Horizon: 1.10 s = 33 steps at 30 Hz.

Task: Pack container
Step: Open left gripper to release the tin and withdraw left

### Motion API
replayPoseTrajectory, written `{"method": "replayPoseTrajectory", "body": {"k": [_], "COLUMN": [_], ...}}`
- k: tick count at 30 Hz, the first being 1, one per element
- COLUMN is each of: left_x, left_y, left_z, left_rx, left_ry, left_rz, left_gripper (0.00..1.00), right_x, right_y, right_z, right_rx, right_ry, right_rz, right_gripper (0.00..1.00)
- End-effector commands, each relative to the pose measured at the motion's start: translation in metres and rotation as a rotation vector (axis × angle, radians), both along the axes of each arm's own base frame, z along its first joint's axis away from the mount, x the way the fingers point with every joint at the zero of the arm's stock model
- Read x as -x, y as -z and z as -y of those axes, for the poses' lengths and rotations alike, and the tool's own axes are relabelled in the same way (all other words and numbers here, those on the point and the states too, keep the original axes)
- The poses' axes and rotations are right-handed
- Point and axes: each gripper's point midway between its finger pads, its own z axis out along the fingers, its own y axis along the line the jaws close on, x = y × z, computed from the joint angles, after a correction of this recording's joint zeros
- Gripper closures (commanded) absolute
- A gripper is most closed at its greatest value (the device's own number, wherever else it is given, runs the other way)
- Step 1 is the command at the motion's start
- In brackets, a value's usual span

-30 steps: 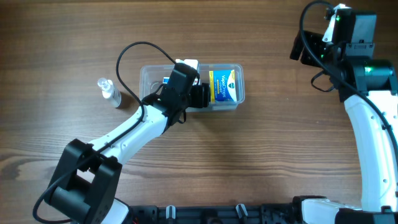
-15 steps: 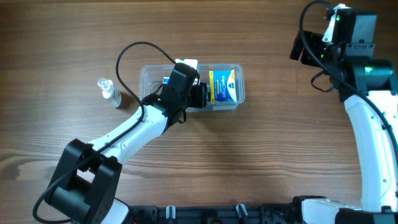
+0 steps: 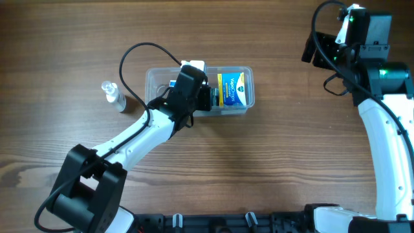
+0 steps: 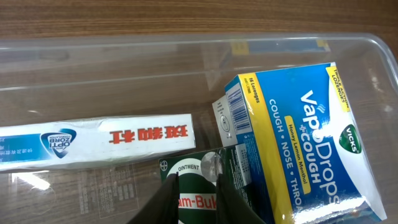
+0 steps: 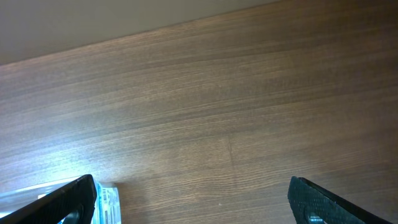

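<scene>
Wood-grain table (image 3: 278, 162) runs under both arms. My left gripper (image 4: 196, 193) hangs inside the container (image 4: 124, 56), jaws nearly together over a green box (image 4: 194, 167); I cannot tell whether they grip it. Beyond lie a white box (image 4: 106, 146) and a tilted blue-and-yellow carton (image 4: 311, 143). The container sits left of centre, a small bottle (image 3: 113, 96) near its left end. My right gripper (image 5: 186, 199) is spread wide and empty, far right.

Bright even light w/ glare on container (image 4: 93, 81) plastic, soft shadows.
</scene>
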Motion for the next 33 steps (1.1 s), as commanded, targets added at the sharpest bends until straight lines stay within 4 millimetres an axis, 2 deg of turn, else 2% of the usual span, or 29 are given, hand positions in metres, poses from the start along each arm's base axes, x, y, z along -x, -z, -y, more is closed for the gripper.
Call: {"method": "replayPoseTrajectory", "body": {"k": [1,12,20,22,33], "left_x": [-0.002,0.000,0.002,0.005,0.002], "left_y": [0.008,0.012,0.032,0.035,0.030], "left_z": [-0.001,0.006,0.006,0.010,0.017], "left_rx": [-0.021,0.001,-0.020,-0.038,-0.086], "left_ry": [-0.005,0.022,0.034,0.099,0.226], "left_rz": [-0.004,-0.020,-0.059,-0.054,0.017], "left_gripper": [0.80,0.80,0.88,0.89,0.87], "right_x": [-0.002,-0.002,-0.002,-0.002,-0.002], "right_y": [0.004,0.004,0.004,0.004,0.004], "right_z": [0.002,0.002,0.002,0.002,0.002], "right_rx": [0.004,0.004,0.004,0.004,0.004], "right_ry": [0.019,0.019,0.019,0.019,0.019], "right_rz": [-0.007,-0.007,-0.007,-0.007,-0.007], "right_gripper": [0.00,0.00,0.00,0.00,0.00]}}
